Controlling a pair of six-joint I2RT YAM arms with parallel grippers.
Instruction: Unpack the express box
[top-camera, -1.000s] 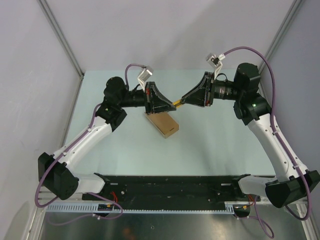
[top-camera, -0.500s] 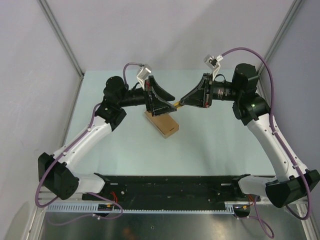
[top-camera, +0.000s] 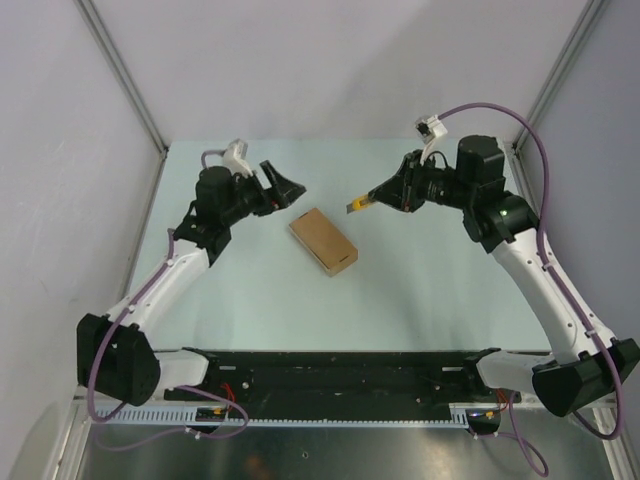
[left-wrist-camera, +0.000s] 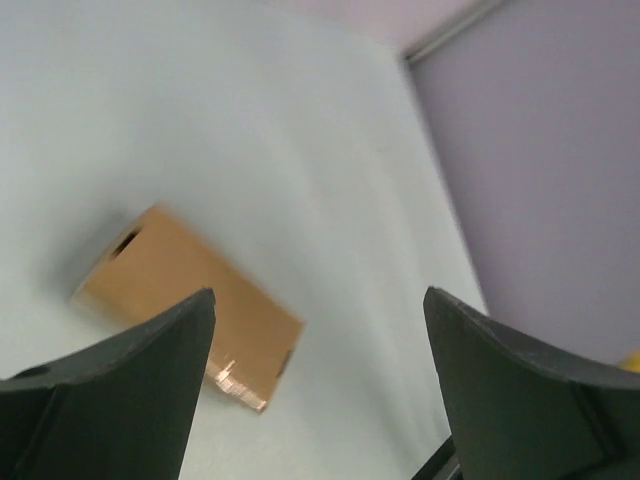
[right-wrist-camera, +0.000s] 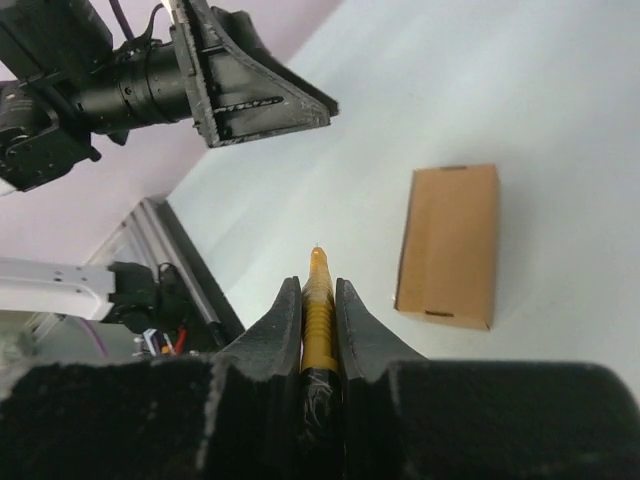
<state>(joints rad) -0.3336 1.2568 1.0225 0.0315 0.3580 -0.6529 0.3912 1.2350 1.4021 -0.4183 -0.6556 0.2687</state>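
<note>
The express box (top-camera: 323, 241), a flat brown carton, lies closed on the pale green table (top-camera: 420, 290), angled toward the near right. My left gripper (top-camera: 285, 188) hovers open to the left of it, apart from it, nothing between its fingers. In the left wrist view the box (left-wrist-camera: 165, 270) lies beyond the wide-spread left gripper (left-wrist-camera: 318, 295). My right gripper (top-camera: 368, 201) is shut on a slim yellow utility knife (top-camera: 354, 208), its tip pointing at the box from the upper right without touching. The right wrist view shows the knife (right-wrist-camera: 318, 300) clamped, and the box (right-wrist-camera: 450, 245) ahead.
A black base rail (top-camera: 340, 365) runs along the near edge between the arm bases. Grey walls and metal frame posts (top-camera: 125, 75) enclose the table at the back and sides. The left arm's open gripper (right-wrist-camera: 255, 95) shows at the top of the right wrist view.
My left gripper opened and drew back to the left. My right gripper pulled slightly away to the right, still holding the knife. The box has not moved.
</note>
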